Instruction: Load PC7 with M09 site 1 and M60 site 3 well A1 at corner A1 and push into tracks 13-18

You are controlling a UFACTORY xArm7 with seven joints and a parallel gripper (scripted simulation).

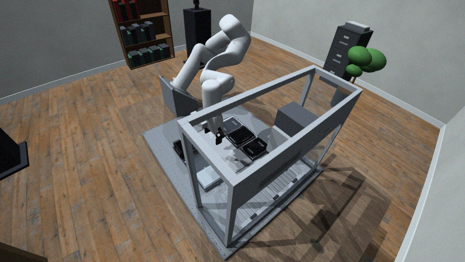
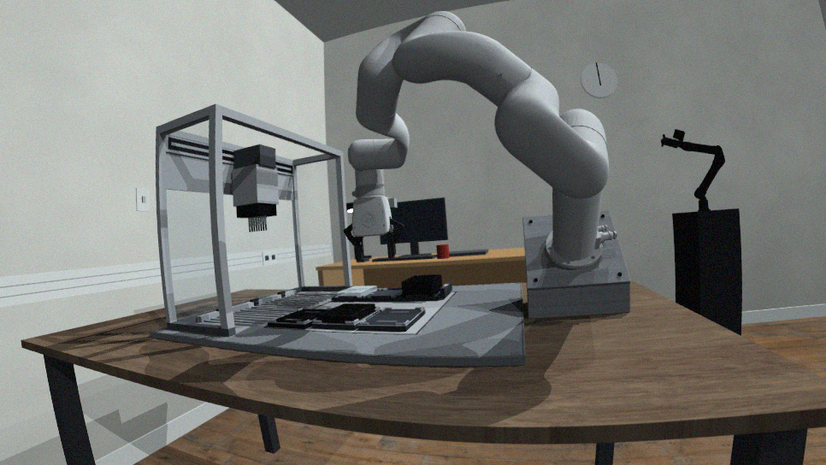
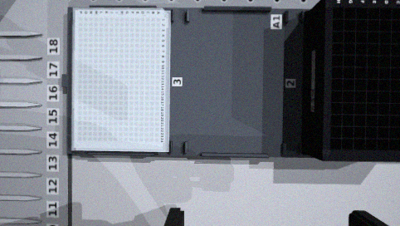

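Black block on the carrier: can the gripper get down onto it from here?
Probably yes. The gripper hangs open and empty, high up just off the carrier's side. Nothing stands between it and the black block, though it would need to shift sideways first.

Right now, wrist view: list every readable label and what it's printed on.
"18" to "11": track numbers in a column on the apron, beside the rails.
"3": tag on the carrier, next to the white plate.
"2": carrier tag, by the black block.
"A1": carrier corner tag.
White plate's edge numbering: too small to read.
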